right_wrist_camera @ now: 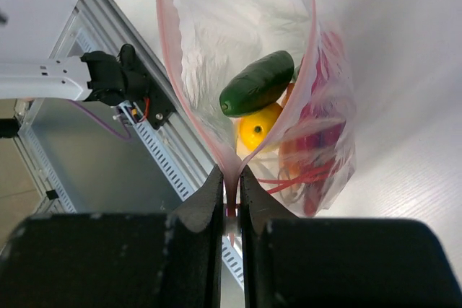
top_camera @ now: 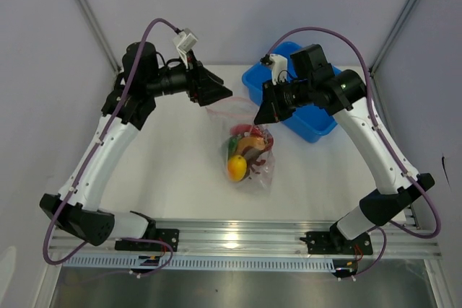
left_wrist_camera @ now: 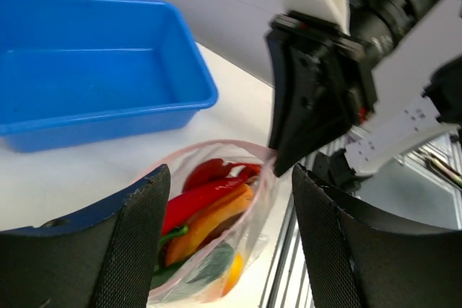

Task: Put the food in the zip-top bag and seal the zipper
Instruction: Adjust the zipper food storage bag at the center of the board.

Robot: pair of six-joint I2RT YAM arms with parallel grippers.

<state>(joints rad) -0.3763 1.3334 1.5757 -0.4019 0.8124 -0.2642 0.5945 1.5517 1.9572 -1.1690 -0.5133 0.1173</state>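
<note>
Right gripper (right_wrist_camera: pixel 231 178) is squeezed shut with its 2 fingers on the pink zipper (right_wrist_camera: pixel 170 63), probably to hold the zip-top bag (right_wrist_camera: pixel 238 12) steady. Below them the food (right_wrist_camera: pixel 256 83) lies inside the bag, whose mouth gapes. Left gripper (left_wrist_camera: pixel 229 185) hangs near that mouth, wide open and holding nothing, maybe ready to press it closed. Farthest sits the blue bin (left_wrist_camera: pixel 108 117).

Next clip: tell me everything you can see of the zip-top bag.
The zip-top bag is clear, crinkly plastic rimmed by a pink zipper. It hangs above the white table beside the blue bin, mouth gaping. Inside are a green chili, yellow fruit and red chili. The right gripper pinches one zipper end; the open left gripper faces the mouth, contact unclear.
</note>
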